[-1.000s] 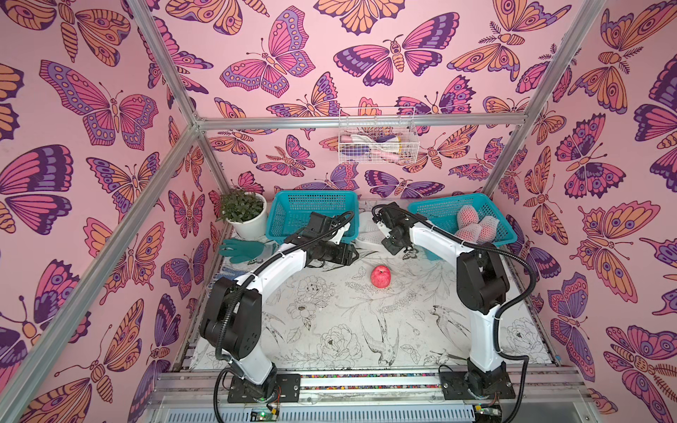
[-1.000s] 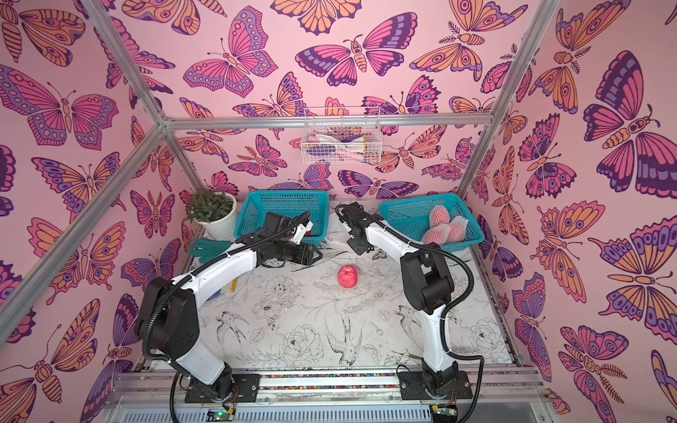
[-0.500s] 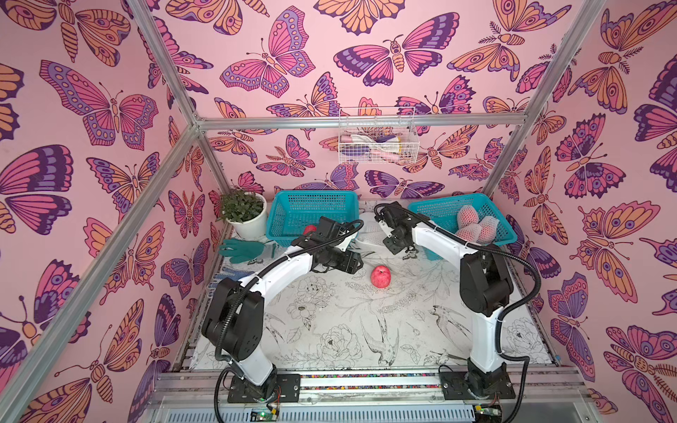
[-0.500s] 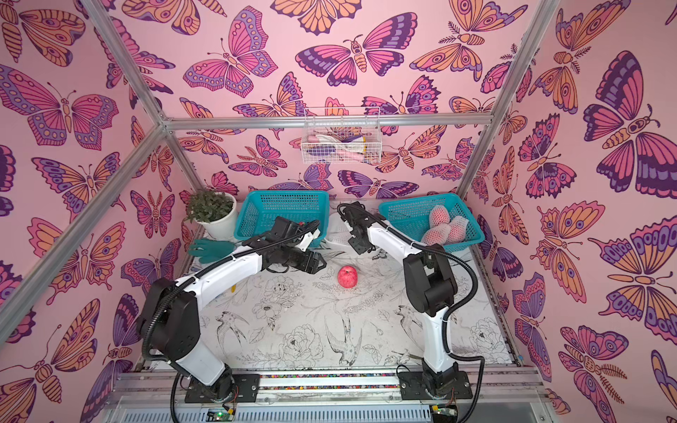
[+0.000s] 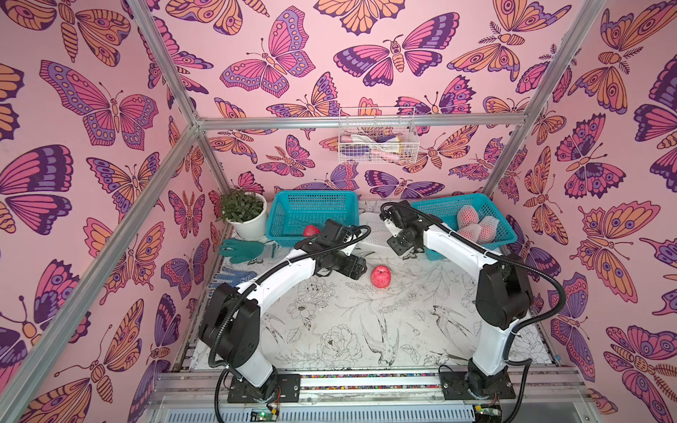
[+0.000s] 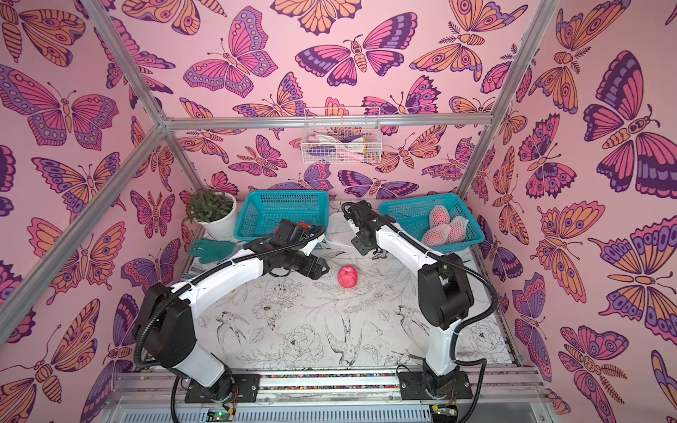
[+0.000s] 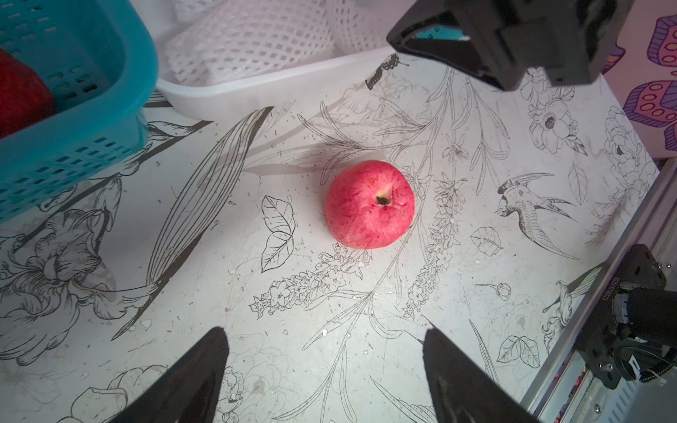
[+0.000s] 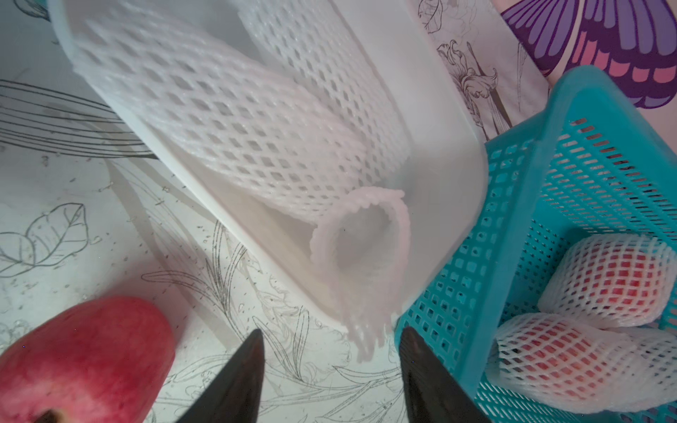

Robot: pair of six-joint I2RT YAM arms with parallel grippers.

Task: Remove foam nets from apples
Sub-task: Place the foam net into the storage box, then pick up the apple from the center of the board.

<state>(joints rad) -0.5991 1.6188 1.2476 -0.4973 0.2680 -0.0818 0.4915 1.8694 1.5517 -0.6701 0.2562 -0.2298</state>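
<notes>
- The right gripper (image 8: 331,331) hangs at the near corner of the white tub (image 8: 439,183), jaws apart and clamped on nothing.
- A foam net (image 8: 238,121) lies lengthwise in the tub. Its open, rolled end droops over the tub's near rim and stops between the two fingertips, pinched by neither.
- A second net (image 8: 322,66) lies flat in the tub, beside the first and farther from the gripper.
- The left gripper (image 7: 324,331) sits in front of the tub, on the side toward the arm bases. Its jaws stand wide apart and empty, and its tips point at a bare apple (image 7: 370,205).
- That apple rests on the printed table (image 7: 366,293), in front of the tub. It is near the tub but clear of it, stem pit upward, with no net on it. Both top views show it between the two arms (image 5: 381,276).
- A teal basket (image 8: 513,219) stands against the tub's right side, touching it. It holds a cluster of netted apples (image 5: 476,229), pink showing through white mesh.
- A second teal basket (image 7: 110,110) stands on the tub's left side, with two bare red apples (image 5: 310,230) inside.
</notes>
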